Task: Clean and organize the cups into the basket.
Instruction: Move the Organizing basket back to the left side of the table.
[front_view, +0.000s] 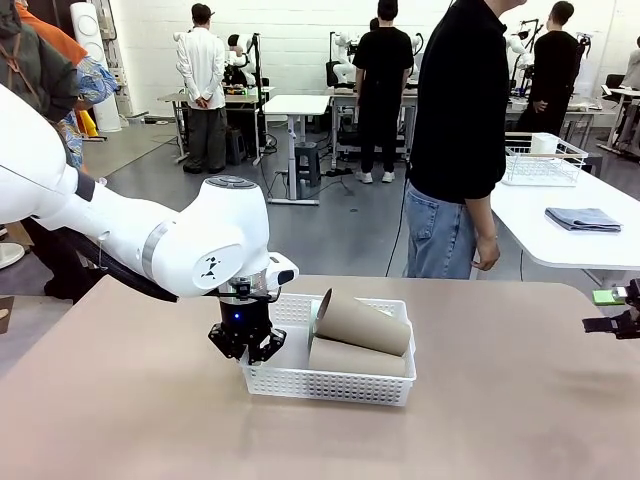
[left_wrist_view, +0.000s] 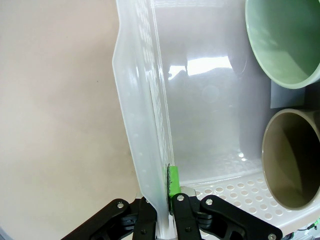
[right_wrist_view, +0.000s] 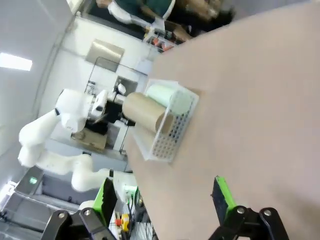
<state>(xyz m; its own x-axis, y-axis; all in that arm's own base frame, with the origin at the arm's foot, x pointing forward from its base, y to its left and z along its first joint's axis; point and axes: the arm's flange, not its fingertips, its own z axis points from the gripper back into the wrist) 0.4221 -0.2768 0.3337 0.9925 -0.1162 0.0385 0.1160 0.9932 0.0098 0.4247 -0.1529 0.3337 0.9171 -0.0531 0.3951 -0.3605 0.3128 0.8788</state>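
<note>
Sitting closest, dead centre on the table (front_view: 120, 400): one white basket (front_view: 330, 380), holding cups lying on their sides. Two tan cups (front_view: 362, 322) countable from the front, stacked one over the other, plus a mint green cup (left_wrist_view: 280, 40) seen from the left wrist, mouth facing the camera, right above a tan one's mouth. Left gripper (front_view: 247, 348) at the basket's 9 o'clock end, pinched tight on that end wall, one green pad (left_wrist_view: 173, 181) inside. Right gripper (front_view: 610, 322) way off at 3 o'clock, fingers spread wide, holding nothing. One person (front_view: 455, 140) standing at 12 o'clock behind the table.
</note>
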